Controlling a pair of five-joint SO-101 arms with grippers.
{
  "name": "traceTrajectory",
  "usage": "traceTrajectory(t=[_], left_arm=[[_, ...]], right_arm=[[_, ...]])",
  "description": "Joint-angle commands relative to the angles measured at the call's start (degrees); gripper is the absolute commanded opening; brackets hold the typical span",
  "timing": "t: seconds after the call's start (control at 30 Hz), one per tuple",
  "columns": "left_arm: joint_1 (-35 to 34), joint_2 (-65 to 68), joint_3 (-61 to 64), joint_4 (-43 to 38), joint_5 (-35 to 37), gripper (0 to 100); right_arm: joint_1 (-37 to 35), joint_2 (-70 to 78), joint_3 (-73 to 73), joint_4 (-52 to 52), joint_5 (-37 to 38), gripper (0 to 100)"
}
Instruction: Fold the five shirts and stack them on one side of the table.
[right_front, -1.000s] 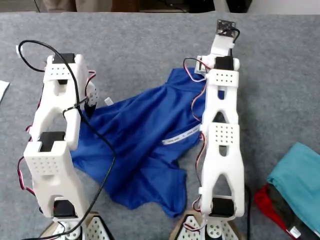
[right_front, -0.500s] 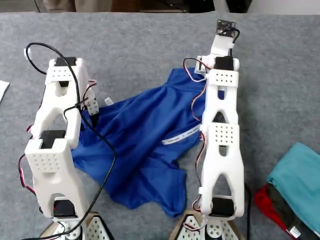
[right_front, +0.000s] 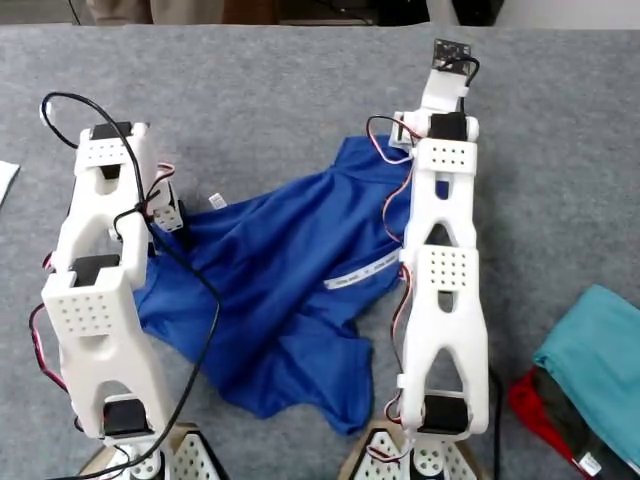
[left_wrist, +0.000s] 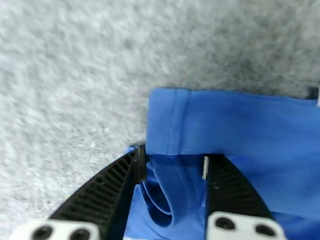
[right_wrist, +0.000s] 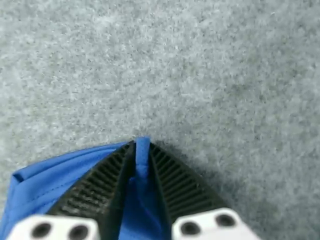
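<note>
1 blue shirt (right_front: 290, 270) lies crumpled mid-table (right_front: 300, 80) between the 2 arms. The right gripper (right_wrist: 142, 150) has its fingers closed tight on a fold of the shirt's far edge. The left gripper (left_wrist: 170, 167) has its fingers apart, astride the hem toward the table's left edge. Folded shirts (right_front: 590, 370) lie at the near right corner.
</note>
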Motion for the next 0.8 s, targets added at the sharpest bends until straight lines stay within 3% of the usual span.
traceTrajectory(t=[0.0, 0.27, 0.53, 0.77], left_arm=[[-0.6, -0.1, -3.0, -0.9, -0.5, 20], [-0.3, 0.0, -8.5, -3.6, -0.5, 20], [-0.1, 0.1, -10.0, -5.6, -0.5, 4], [1.3, 2.3, -10.0, -6.0, -0.4, 2]], right_arm=[[0.4, -0.3, -2.3, -0.9, 0.4, 0.5], [0.4, -0.3, -2.3, -0.9, 0.4, 0.5], [0.4, -0.3, -2.3, -0.9, 0.4, 0.5], [0.4, -0.3, -2.3, -0.9, 0.4, 0.5]])
